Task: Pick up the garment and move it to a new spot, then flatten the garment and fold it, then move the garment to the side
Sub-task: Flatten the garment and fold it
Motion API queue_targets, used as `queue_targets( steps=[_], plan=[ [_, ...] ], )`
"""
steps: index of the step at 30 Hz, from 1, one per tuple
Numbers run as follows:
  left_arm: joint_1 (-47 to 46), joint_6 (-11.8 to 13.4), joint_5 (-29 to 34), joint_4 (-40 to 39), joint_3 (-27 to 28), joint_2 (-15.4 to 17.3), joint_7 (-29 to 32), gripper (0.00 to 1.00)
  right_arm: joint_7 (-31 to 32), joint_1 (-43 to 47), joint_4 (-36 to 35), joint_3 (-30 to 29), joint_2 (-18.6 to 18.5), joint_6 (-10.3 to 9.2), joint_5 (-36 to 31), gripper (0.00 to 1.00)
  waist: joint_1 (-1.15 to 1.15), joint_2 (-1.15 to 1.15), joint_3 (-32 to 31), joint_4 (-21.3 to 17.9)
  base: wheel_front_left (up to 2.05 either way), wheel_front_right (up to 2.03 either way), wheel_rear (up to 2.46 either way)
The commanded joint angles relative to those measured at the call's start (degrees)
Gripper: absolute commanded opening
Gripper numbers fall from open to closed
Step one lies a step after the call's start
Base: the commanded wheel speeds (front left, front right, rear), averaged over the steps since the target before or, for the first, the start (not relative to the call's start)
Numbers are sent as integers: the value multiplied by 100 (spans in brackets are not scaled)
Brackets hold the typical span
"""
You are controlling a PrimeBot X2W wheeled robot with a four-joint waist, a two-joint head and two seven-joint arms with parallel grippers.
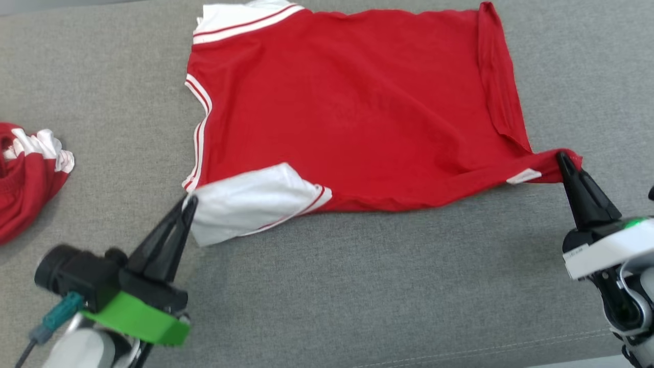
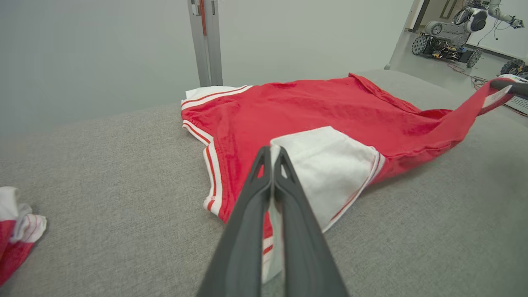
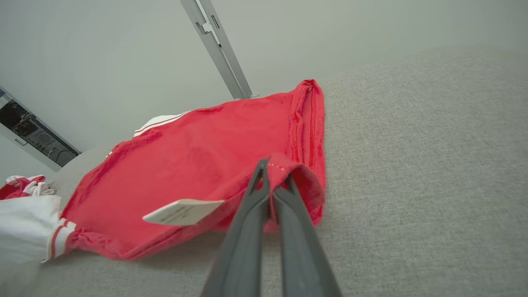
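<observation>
A soft grey cloth surface [image 1: 357, 306] stretches out in front of a plain pale wall [image 2: 103, 49]. In the middle of it lies the red short-sleeved shirt with white sleeves and stripes [image 1: 347, 112], spread almost flat.

The shirt looks light, soft and floppy. I think it will sag and wrinkle when lifted, but it should not slip from a tight pinch. The corners and edges are good places to hold, so it hangs straight.

The left gripper [image 1: 189, 201] has its two dark fingers pressed together, pinching the edge of the near white sleeve [image 1: 245, 204]. The right gripper [image 1: 562, 156] is pressed together too, pinching the near red bottom corner, just beside a small white tag [image 1: 523, 176]. That corner is pulled out to a point and looks lifted a little.

A crumpled red and white cloth [image 1: 25, 179] sits well apart at the left.
</observation>
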Motion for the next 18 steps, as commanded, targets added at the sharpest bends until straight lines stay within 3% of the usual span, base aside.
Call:
queue_targets(
  steps=[1,13,14,15,16,17,18],
  plan=[
    [-301,-35,64,91,-12,-18,-48,0,-16,-167,61,11,39,-6,-11,0,1,0,214,55,0,0,0],
    [-1980,-120,622,909,-93,-16,-282,0,-16,-1133,449,-183,215,-6,-328,0,1,0,907,154,0,0,0],
    [-2054,-127,561,1009,-140,-40,-284,0,-16,-1185,486,-147,213,-6,-334,4,1,0,946,156,0,0,0],
    [-2145,-125,531,1129,-223,-41,-288,0,-16,-1251,533,-110,223,-6,-350,18,1,0,987,156,0,0,0],
    [-2221,-130,508,1229,-289,-33,-289,0,-16,-1294,586,-65,233,-6,-348,25,1,0,1020,151,0,0,0],
    [-2309,-135,445,1362,-357,-42,-291,5,-16,-1354,652,14,237,-6,-339,38,1,0,1053,149,0,0,0],
    [-2375,-135,407,1456,-412,-54,-292,31,-16,-1401,707,66,237,-6,-333,56,1,0,1070,148,0,0,0]
  ],
)
